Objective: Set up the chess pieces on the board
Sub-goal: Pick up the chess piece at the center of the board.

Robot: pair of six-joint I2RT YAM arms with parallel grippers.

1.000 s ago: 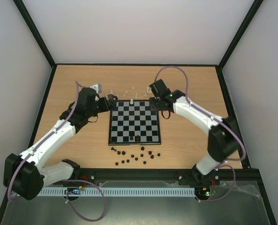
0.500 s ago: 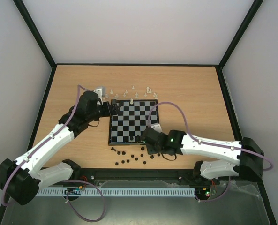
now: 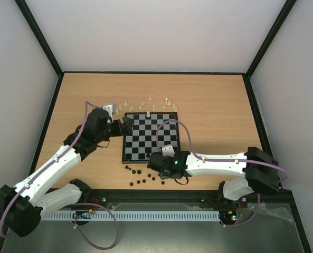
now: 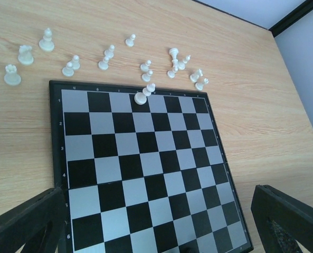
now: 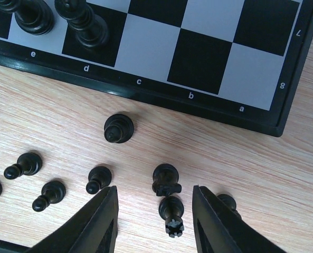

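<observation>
The board lies mid-table. One white piece stands on its far row, and two black pieces stand on its near row. Loose white chess pieces are scattered behind the board, loose black ones in front of it. My left gripper hovers at the board's far left corner, open wide and empty, the board below it. My right gripper hangs low by the near edge, open. A black rook-like piece and a black knight lie between its fingers, untouched.
More black pieces lie around the right gripper: a pawn-like one near the board edge and several to the left. One lies partly behind the right finger. Black frame rails border the wooden table.
The right arm swung from the board's far right corner to its near edge, came down over the black pieces and narrowed its jaws somewhat. The left gripper shifted slightly toward the front.
</observation>
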